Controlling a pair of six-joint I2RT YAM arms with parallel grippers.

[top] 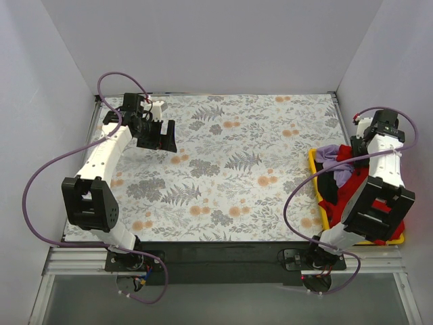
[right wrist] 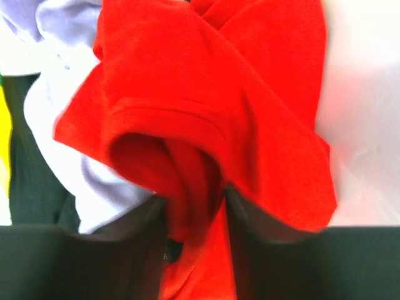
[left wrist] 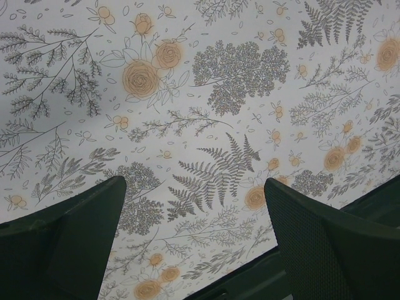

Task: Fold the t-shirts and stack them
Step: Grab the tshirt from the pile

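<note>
Right gripper point(right wrist: 195, 209) pinches the red t-shirt point(right wrist: 206, 94); left gripper point(left wrist: 195, 187) gapes wide.
Only the wrist view shows the grip; overhead, the right arm point(top: 379, 183) covers much of the yellow bin point(top: 322, 211).

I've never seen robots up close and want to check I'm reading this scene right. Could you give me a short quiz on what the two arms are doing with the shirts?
1. True or false: the left gripper is holding a shirt.
2. Pick one: what is the right gripper clamped on? A) the red t-shirt; B) a cup; C) nothing at all.
3. Fill in the blank: the lilac t-shirt sits on the pile in the ___ bin.

Key
1. False: it is open over the bare floral table.
2. A.
3. Yellow.
</note>
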